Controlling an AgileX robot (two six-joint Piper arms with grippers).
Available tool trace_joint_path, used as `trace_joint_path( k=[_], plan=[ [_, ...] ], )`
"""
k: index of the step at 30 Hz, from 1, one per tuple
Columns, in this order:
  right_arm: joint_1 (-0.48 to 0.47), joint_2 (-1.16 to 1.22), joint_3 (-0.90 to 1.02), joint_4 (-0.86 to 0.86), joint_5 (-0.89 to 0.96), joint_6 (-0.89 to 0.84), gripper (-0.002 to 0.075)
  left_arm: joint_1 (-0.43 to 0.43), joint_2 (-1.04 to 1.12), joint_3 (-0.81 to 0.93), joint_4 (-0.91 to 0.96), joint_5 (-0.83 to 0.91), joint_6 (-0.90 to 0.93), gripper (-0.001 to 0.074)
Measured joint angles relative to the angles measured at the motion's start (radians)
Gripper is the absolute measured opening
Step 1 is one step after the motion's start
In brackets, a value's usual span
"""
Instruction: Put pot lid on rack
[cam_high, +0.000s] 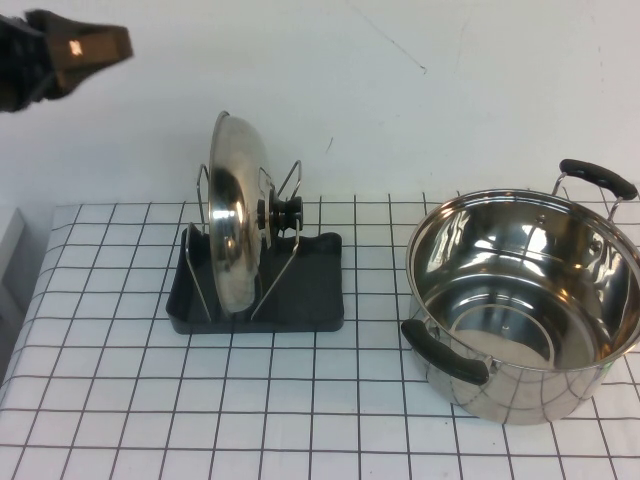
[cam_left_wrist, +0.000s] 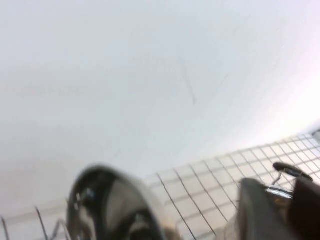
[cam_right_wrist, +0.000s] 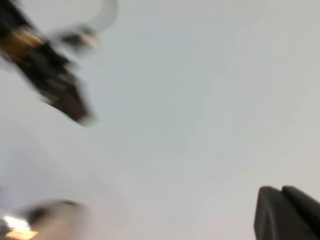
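Observation:
The shiny steel pot lid (cam_high: 228, 232) stands on edge in the dark grey rack (cam_high: 300, 300), held between its wire loops, with its black knob (cam_high: 285, 213) pointing right. It also shows in the left wrist view (cam_left_wrist: 107, 205). My left gripper (cam_high: 105, 45) is raised high at the far left, up and left of the lid, well clear of it. Its fingers (cam_left_wrist: 260, 210) stand a little apart and hold nothing. My right gripper (cam_right_wrist: 281, 190) is out of the high view; its fingers are together and empty.
A deep steel pot (cam_high: 525, 300) with two black handles stands on the right of the checked table cloth (cam_high: 120, 420), a hand's width from the rack. One pot handle shows in the left wrist view (cam_left_wrist: 292, 171). A white wall runs behind the table.

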Motion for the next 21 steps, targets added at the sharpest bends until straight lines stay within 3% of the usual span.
trace_joint_path(
  k=[2,6,12,16,21],
  plan=[
    [0.0,0.0,-0.033,0.005,0.136,-0.125,0.0001,0.013,-0.049,0.0,0.0,-0.003,0.024,0.0051],
    [0.0,0.0,-0.048,0.062,0.439,-0.399,0.0001,0.015,-0.145,0.0,0.0,0.066,0.134,0.001],
    [0.0,0.0,-0.053,0.458,1.012,-0.99,-0.0001,0.015,-0.261,0.0,0.0,0.392,0.406,0.0003],
    [-0.001,-0.019,-0.053,0.655,1.269,-1.118,-0.0001,0.015,-0.275,0.043,-0.013,0.698,0.63,0.0],
    [-0.001,-0.111,-0.053,1.007,1.322,-1.226,-0.0001,0.004,-0.27,0.179,-0.174,1.034,0.869,0.0]
  ],
)
